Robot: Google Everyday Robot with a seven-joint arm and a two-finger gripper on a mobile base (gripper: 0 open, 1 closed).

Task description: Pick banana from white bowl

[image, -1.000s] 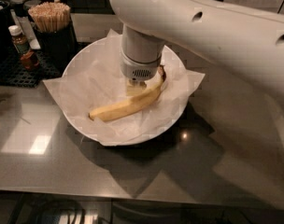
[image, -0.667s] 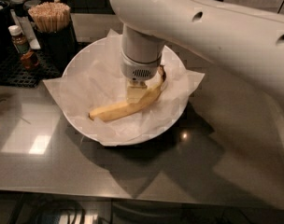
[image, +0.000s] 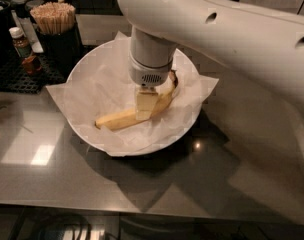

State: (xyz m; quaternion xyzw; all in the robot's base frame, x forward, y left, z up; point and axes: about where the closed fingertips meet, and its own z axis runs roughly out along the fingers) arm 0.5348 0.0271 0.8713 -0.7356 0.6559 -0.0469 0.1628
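- Two-finger gripper (image: 146,109) on the white arm: no shift visible since 1.0 s ago or 0.7 s ago; same spot near the bowl's centre, low over the fruit's middle.
- Long, curved yellow banana (image: 117,119): same lie as before, dark stem tip toward 2 o'clock, other end toward 8 o'clock; no lift or roll seen.
- Wide, round, paper-lined white bowl (image: 82,66): not nudged, paper corners unchanged.
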